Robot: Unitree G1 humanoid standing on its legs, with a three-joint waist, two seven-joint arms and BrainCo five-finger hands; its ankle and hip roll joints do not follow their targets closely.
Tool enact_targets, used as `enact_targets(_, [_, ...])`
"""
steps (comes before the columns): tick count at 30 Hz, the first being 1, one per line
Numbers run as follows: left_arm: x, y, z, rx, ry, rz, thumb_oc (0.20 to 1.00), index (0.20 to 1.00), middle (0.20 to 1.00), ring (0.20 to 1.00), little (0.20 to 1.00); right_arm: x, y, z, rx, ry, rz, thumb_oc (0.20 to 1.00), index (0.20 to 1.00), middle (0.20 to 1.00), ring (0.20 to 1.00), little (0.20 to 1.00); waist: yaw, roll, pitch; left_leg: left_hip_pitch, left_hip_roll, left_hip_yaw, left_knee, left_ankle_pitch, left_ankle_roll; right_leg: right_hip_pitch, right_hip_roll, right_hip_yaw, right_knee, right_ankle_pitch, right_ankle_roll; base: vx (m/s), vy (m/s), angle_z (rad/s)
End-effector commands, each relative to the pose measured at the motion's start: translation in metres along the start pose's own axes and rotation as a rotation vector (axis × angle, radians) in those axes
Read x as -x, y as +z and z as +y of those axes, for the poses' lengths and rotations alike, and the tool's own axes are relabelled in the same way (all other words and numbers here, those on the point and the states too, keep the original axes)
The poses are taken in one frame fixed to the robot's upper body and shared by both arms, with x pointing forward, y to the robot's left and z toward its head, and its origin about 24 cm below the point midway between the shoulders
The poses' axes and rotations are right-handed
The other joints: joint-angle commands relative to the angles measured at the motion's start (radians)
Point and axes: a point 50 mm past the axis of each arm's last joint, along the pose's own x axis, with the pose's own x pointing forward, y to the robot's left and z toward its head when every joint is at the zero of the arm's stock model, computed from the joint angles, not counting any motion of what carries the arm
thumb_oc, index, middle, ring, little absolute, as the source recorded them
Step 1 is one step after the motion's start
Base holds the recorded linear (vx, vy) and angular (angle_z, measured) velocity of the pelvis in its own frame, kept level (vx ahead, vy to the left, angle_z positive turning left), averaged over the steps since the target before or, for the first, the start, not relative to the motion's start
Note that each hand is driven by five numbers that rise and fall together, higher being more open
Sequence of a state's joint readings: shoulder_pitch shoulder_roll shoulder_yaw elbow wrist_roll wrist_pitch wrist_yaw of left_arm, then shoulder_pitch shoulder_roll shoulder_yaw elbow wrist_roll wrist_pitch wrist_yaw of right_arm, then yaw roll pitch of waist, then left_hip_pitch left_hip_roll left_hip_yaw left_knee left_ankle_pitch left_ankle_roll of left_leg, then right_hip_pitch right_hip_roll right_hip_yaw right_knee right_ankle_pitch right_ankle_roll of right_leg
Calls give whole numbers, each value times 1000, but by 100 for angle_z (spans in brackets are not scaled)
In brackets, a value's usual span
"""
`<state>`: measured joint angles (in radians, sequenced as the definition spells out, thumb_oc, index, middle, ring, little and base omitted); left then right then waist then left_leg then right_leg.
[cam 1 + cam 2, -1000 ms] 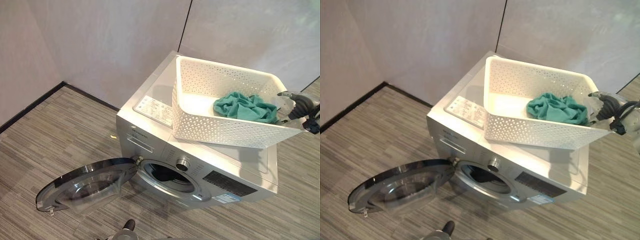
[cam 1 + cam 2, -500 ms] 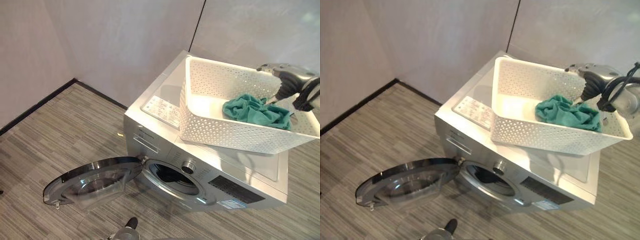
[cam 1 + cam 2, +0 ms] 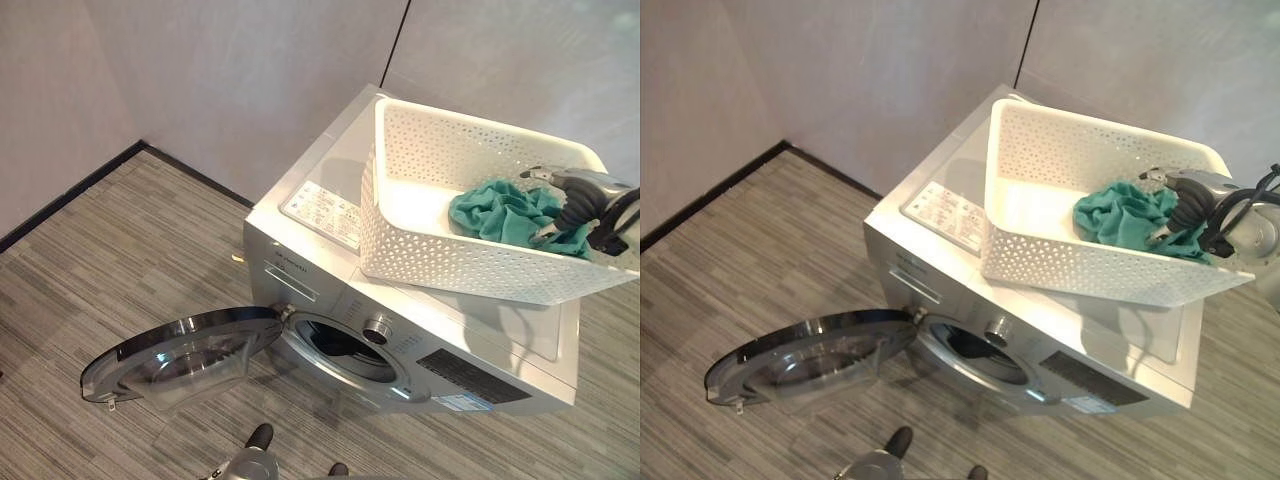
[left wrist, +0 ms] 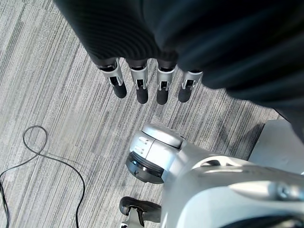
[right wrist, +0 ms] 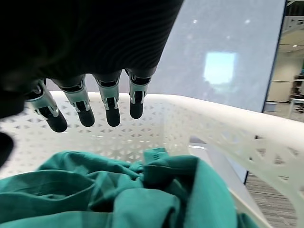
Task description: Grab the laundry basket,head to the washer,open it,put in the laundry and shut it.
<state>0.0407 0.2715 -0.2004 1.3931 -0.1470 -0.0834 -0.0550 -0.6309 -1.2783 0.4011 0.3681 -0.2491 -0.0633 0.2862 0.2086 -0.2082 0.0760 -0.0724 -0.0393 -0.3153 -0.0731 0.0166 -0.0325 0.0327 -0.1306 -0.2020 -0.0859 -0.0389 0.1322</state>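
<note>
A white perforated laundry basket (image 3: 440, 260) rests on top of the silver washer (image 3: 330, 225). A teal cloth (image 3: 505, 215) lies bunched in its right half. My right hand (image 3: 570, 195) reaches over the basket's right rim and hovers just above the cloth (image 5: 142, 194), its fingers (image 5: 111, 104) straight and holding nothing. The washer's round door (image 3: 180, 350) hangs wide open to the left, and the dark drum opening (image 3: 345, 345) shows. My left hand (image 4: 147, 88) hangs low over the floor, fingers straight and empty.
Grey walls stand close behind the washer, meeting the striped wood-look floor (image 3: 120, 250) at a dark skirting line. The open door juts out over the floor in front of the washer at the left.
The right hand has come from the basket's right rim to just above the teal cloth. The camera has shifted a little; the basket and washer stay put.
</note>
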Motion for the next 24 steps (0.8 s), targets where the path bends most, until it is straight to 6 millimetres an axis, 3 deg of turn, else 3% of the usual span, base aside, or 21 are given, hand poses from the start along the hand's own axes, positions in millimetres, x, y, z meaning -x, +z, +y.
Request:
enact_targets(1, [2,-20,-12,-6,-54,78,1000,1000,1000,1000,1000,7,-11,-18,31,-47,58,1000,1000,1000,1000,1000,35,-30,-46,-60,30,-38,-14,39,31,-77,-20,-9,-1,146,33,0,0,0])
enact_targets(11, [-1,-3,-20,-45,-82,22,1000,1000,1000,1000,1000,-3,-11,40,13,189,46,1000,1000,1000,1000,1000,37,-31,-20,-76,31,-34,-14,45,30,-95,-18,-4,-1,148,32,0,0,0])
enact_targets(12, [-1,-2,-21,-53,-87,17,1000,1000,1000,1000,1000,-5,-3,54,40,278,10,1000,1000,1000,1000,1000,42,-34,-13,-80,31,-33,-14,47,30,-100,-17,-3,-1,149,32,0,0,0])
enact_targets(15, [-1,-3,-22,-58,-96,18,1000,1000,1000,1000,1000,-4,10,68,53,392,-53,1000,1000,1000,1000,1000,46,-39,-10,-86,32,-32,-14,49,28,-105,-17,-4,-1,149,32,4,0,-1])
enact_targets(20, [0,-5,-24,-75,-111,25,1000,1000,1000,1000,1000,-4,30,73,104,485,-143,1000,1000,1000,1000,1000,54,-43,-10,-90,33,-34,-14,49,27,-108,-17,-6,-1,148,33,0,0,0])
enact_targets(21, [0,-6,-25,-76,-113,25,1000,1000,1000,1000,1000,-6,34,73,104,490,-155,200,200,200,200,200,57,-44,-9,-91,34,-34,-14,50,26,-108,-17,-7,-1,147,33,0,0,0])
enact_targets(24, [0,-7,-28,-74,-115,29,1000,1000,1000,1000,1000,-15,44,63,82,428,-175,200,200,200,200,200,64,-45,-8,-91,35,-37,-14,50,25,-107,-16,-9,-1,145,32,10,1,0])
